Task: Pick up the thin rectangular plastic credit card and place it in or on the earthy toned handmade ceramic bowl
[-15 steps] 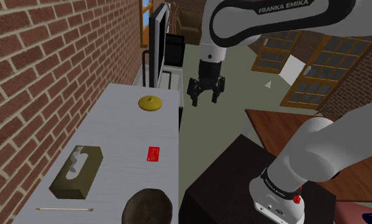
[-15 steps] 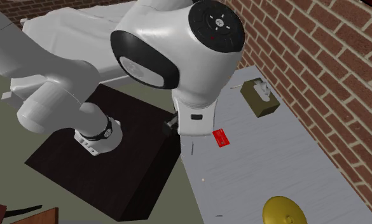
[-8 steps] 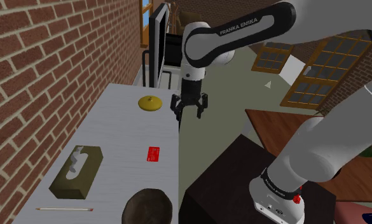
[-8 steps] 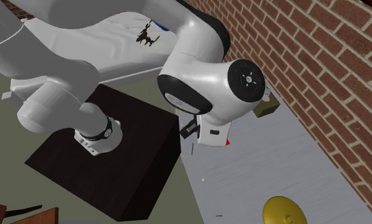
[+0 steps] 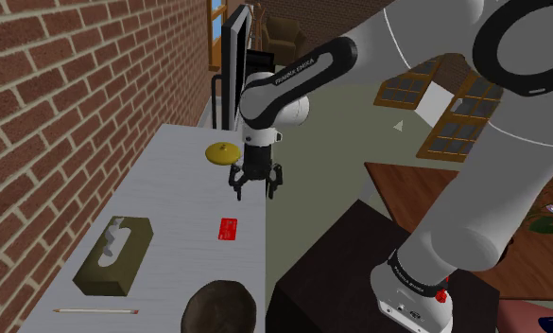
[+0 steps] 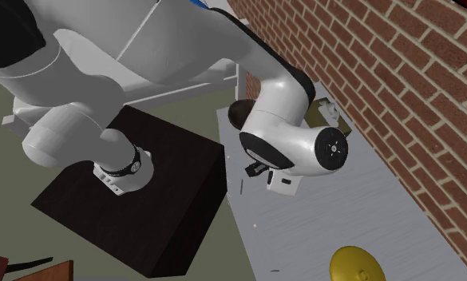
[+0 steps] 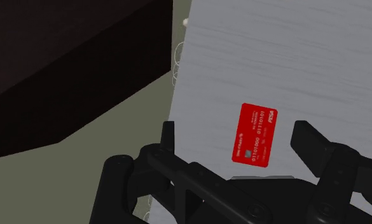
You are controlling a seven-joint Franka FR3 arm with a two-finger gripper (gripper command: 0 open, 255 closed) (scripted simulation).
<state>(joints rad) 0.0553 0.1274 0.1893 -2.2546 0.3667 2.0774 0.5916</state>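
The pale table (image 5: 175,184) ends in an open edge, and that's my worry. The gripper (image 5: 255,186) hangs over it, jaws spread and empty — the red card (image 5: 229,229) lies flat on the tabletop nearby, untouched. Something that thin offers no lip; a clumsy pinch could skid it off to the floor (image 5: 312,189). Brick wall (image 5: 66,85) alongside, a brown bowl (image 5: 222,305) at the table's near end.

The arm (image 5: 298,78) folds down and swings toward the shoulder view's left, so the tool (image 5: 254,188) now hangs lower, over the surface's (image 5: 175,184) edge instead of above the floor (image 5: 307,213) beside it. It stands closer to the red card (image 5: 229,229), and in the second exterior view the arm now covers that card.
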